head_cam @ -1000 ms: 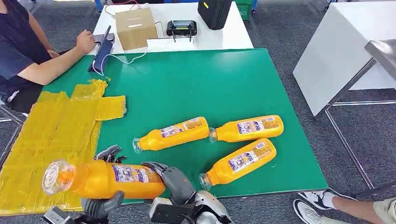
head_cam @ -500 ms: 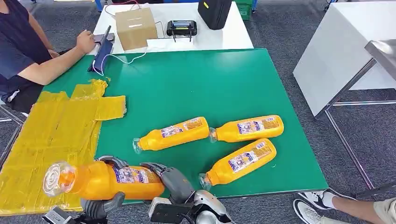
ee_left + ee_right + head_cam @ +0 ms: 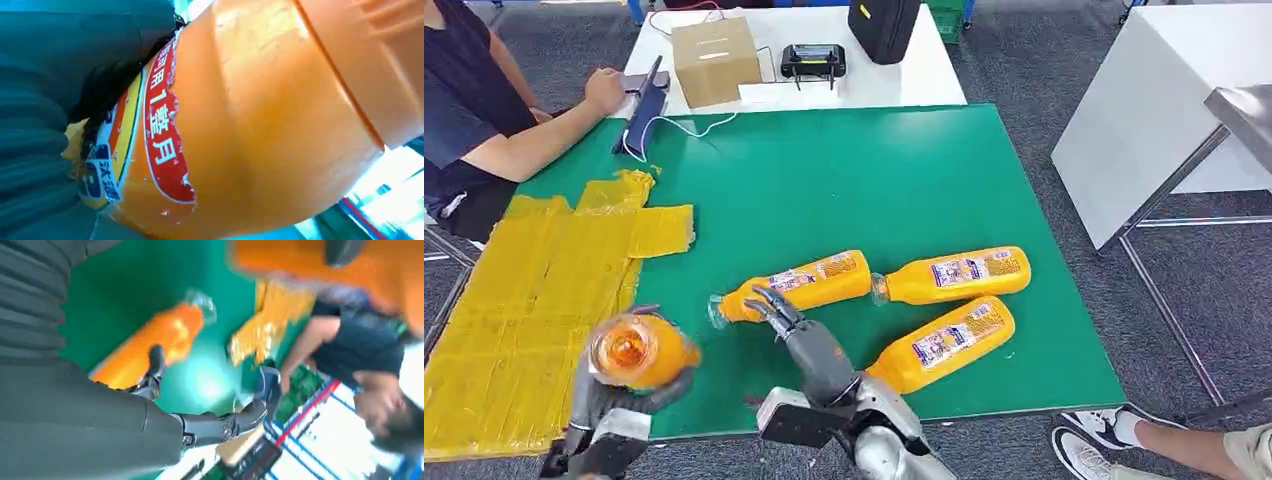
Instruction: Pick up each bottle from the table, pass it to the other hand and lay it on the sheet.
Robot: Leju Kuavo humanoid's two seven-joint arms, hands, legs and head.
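Gripping an orange bottle [image 3: 637, 350], left hand [image 3: 609, 400]; right hand [image 3: 809, 345] seemingly empty.

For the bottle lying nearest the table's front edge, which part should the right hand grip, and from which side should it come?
Probably the labelled middle of the nearest bottle, from above. It lies flat and slanted, the body widest there, the neck toward the front edge too narrow. The right hand, empty with fingers apart, is well above the table, off to the left of it.

right robot hand [image 3: 799, 335] let go, lifted | left robot hand [image 3: 609, 400] turned bottle [image 3: 637, 350] cap-up
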